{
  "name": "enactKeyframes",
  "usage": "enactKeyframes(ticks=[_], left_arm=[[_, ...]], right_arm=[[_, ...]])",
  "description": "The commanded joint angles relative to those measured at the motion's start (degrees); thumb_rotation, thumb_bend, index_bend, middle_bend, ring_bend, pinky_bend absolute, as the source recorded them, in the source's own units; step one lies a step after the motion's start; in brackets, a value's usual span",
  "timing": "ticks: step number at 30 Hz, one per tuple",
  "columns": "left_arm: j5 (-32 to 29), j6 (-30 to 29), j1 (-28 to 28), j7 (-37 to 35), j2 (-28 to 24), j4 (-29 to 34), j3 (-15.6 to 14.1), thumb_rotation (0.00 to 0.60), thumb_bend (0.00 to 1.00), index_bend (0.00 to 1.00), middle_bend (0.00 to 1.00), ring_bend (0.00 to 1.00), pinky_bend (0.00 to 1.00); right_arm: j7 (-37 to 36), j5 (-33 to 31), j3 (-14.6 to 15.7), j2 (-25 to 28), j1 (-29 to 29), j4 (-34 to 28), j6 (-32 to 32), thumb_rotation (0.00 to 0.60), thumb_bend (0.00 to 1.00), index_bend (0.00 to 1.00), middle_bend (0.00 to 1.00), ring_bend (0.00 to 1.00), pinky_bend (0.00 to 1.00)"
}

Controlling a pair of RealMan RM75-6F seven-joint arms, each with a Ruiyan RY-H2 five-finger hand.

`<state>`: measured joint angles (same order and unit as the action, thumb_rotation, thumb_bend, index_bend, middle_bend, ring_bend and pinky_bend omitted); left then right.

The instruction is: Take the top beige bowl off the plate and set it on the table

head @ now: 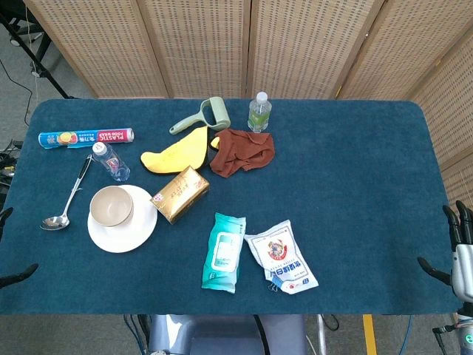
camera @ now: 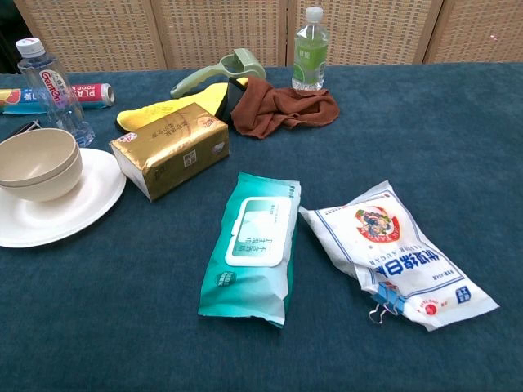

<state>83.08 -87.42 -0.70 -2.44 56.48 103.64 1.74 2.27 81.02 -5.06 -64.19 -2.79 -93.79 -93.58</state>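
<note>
Two beige bowls sit nested on a white plate [head: 140, 235] at the table's left. The top bowl [head: 112, 205] [camera: 31, 155] rests inside the lower one [camera: 51, 184], and the plate [camera: 69, 214] also shows in the chest view. Only dark fingertips of my left hand [head: 16, 275] show at the left edge of the head view, spread apart, holding nothing, well left of the plate. My right hand [head: 461, 248] hangs off the table's right edge, fingers apart and empty. Neither hand appears in the chest view.
A metal ladle [head: 68, 200] lies left of the plate and a small water bottle [head: 111, 161] behind it. A gold box [head: 179, 194] touches the plate's right side. A wipes pack [head: 224, 252], white bag [head: 281, 257], brown cloth [head: 242, 151], yellow cloth [head: 177, 151], green roller [head: 201, 115], bottle [head: 259, 112] and wrap roll [head: 86, 137] are also there.
</note>
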Motion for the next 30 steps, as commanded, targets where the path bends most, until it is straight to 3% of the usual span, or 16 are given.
enactKeyframes(ticks=[1,8,10,15,18,30], left_arm=[[0.5,0.13,-0.01,-0.4,-0.18,-0.06,-0.2,0.6,0.0,0.03,0.0,0.0,0.0],[0.9,3.22,-1.75,-0.95,0.5,-1.68,-0.23,0.6,0.0,0.04,0.0,0.0,0.0],[1.29,6.3,-3.83,-3.54,1.1,-2.7,0.18,0.6,0.04,0.12,0.0,0.0,0.0],[-3.03,15.86,-9.08,-5.39,1.2,-3.2,1.78,0.6,0.17,0.42,0.0,0.0,0.0],[-7.3,19.4,-11.61,-3.25,1.95,-3.29,3.6,0.6,0.21,0.51,0.0,0.0,0.0],[-20.81,28.17,-18.06,4.21,6.87,-7.95,6.76,0.6,0.27,0.52,0.0,0.0,0.0]], right_arm=[[-0.52,0.0,-0.2,0.27,0.17,-0.39,0.46,0.6,0.0,0.0,0.0,0.0,0.0],[-1.2,0.52,-0.4,0.59,0.74,-1.26,0.49,0.6,0.0,0.0,0.0,0.0,0.0],[-1.16,0.95,-0.43,0.65,0.92,-1.36,0.27,0.6,0.0,0.0,0.0,0.0,0.0],[-2.14,0.55,-0.69,0.73,0.94,-1.53,1.27,0.6,0.0,0.0,0.0,0.0,0.0],[-3.1,-0.09,-0.87,0.94,0.83,-1.61,2.32,0.6,0.0,0.0,0.0,0.0,0.0],[-6.45,-0.77,-0.94,1.9,0.87,-2.34,4.89,0.6,0.0,0.0,0.0,0.0,0.0]])
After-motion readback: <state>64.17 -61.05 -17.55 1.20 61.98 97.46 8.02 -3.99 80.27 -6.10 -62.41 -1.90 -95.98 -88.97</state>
